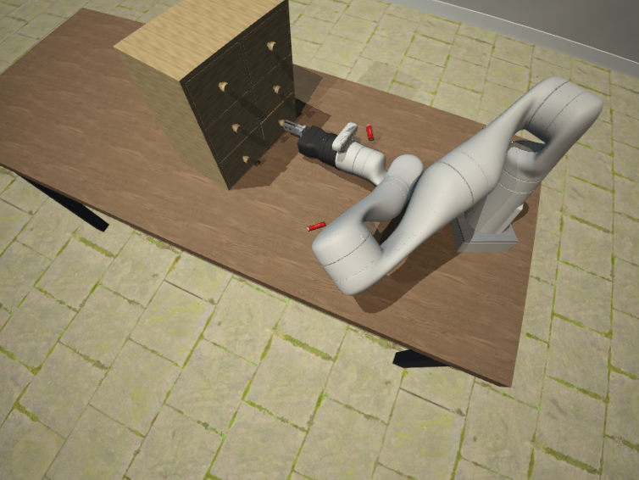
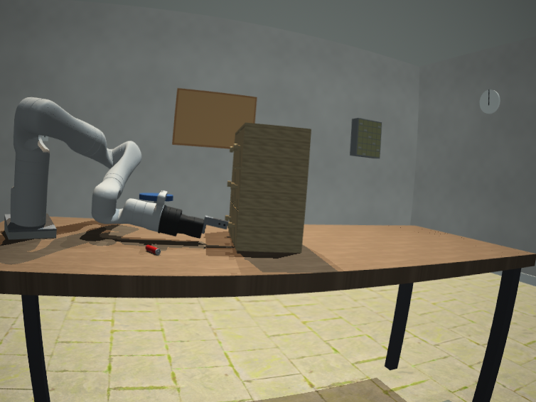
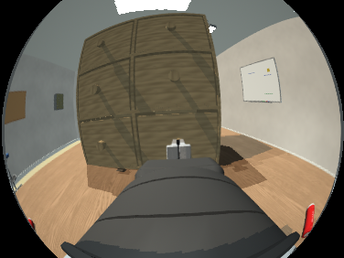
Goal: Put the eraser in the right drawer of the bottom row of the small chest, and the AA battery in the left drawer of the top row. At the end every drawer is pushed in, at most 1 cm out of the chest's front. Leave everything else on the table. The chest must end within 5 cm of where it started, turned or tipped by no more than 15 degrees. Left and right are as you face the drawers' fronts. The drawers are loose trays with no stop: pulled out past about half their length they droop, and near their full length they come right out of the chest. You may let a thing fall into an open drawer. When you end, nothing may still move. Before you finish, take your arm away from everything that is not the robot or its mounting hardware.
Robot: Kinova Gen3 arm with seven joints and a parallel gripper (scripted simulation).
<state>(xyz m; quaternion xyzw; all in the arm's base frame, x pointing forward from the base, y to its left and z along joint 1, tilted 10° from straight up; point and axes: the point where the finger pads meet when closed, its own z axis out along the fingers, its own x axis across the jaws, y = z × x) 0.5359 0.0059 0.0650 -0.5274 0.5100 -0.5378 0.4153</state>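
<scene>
— Where is the hand (image 1: 285, 124) (image 2: 225, 224) (image 3: 177, 145) now?
— It is at the knob side of the bottom right drawer (image 1: 273, 131) (image 3: 156, 133) of the chest (image 1: 169, 119) (image 2: 272, 190) (image 3: 155, 96); its two fingers are together, with nothing between them; whether the tips touch the knob, I cannot tell.
— And this drawer, is it in?
— It looks almost level with the front; the other drawers look closed also; the chest stands upright on the surface (image 1: 206, 216) (image 2: 367, 242) (image 3: 55, 201).
— Where are the eraser and the AA battery?
— The eraser I cannot place; one red cylinder (image 1: 369, 131) (image 2: 152, 249) (image 3: 309, 220) lies to the right of the hand, and another red cylinder (image 1: 315, 226) (image 3: 31, 224) lies to the left; both are on the surface, well apart; which one is the AA battery, I cannot tell.
</scene>
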